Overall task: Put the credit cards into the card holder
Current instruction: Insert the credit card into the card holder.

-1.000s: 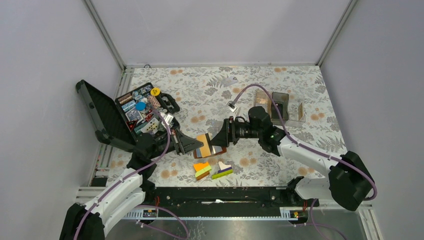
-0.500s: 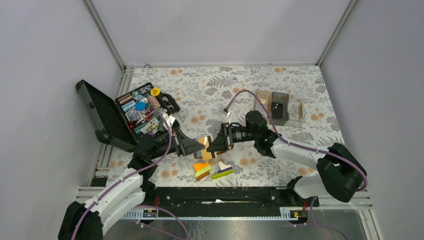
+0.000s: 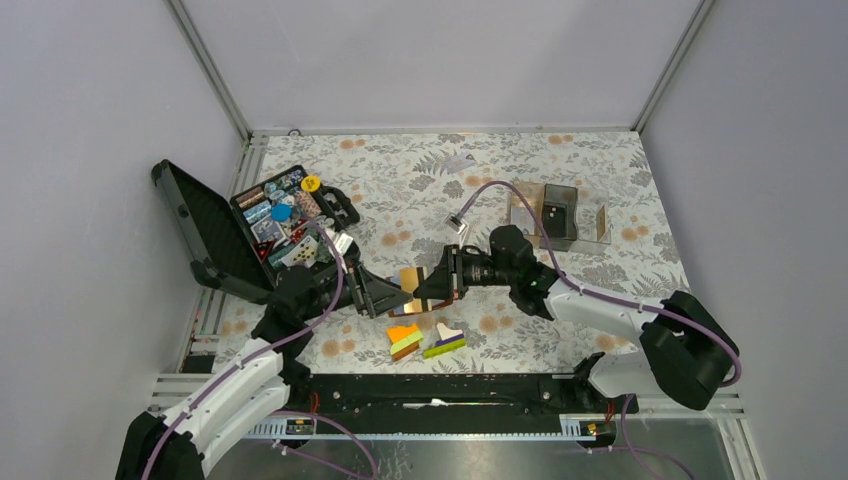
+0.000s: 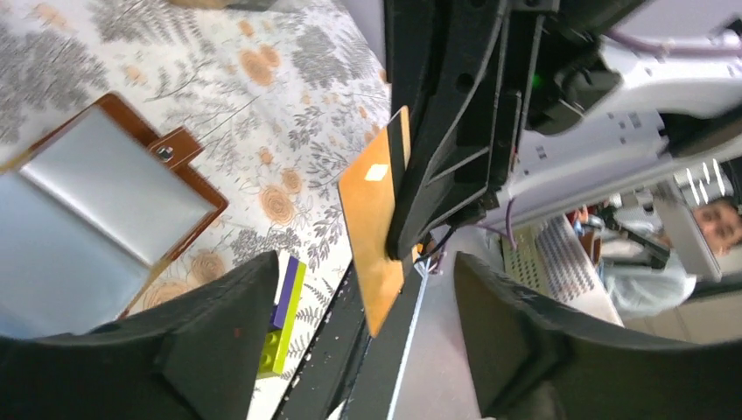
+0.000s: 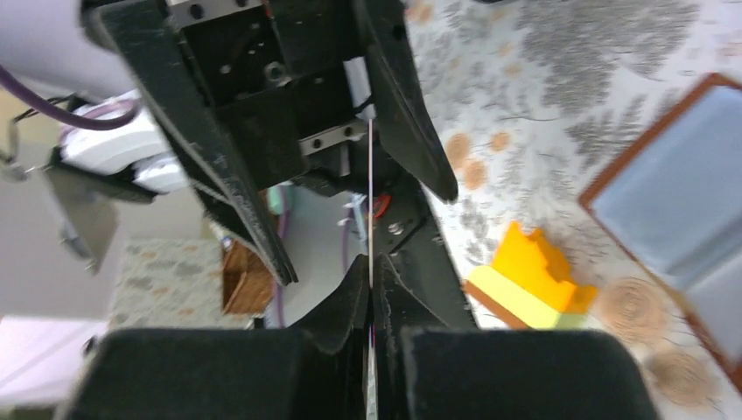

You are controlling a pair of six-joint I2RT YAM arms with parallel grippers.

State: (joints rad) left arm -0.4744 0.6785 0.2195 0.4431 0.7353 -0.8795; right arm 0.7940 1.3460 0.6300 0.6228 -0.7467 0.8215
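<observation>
A tan credit card (image 3: 410, 279) stands on edge in the air between the two grippers. My right gripper (image 5: 369, 273) is shut on it, and the card (image 5: 370, 175) shows there as a thin edge-on line. My left gripper (image 4: 363, 273) stands open, its jaws wide apart on either side of the same card (image 4: 372, 210) without touching it. The brown card holder (image 4: 188, 179) lies open on the table below, with grey cards (image 4: 105, 188) in its slots. It also shows as the holder (image 5: 691, 188) at the right wrist view's right edge and the holder (image 3: 432, 306) under the grippers.
An orange and green block (image 3: 404, 340) and a purple and green block (image 3: 445, 342) lie just in front of the holder. An open black tool case (image 3: 265, 235) stands at the left. Clear and brown compartment boxes (image 3: 555, 212) stand at the back right.
The right gripper moved left and shut on the tan card. The left gripper, which was holding that card, has opened and let it go.
</observation>
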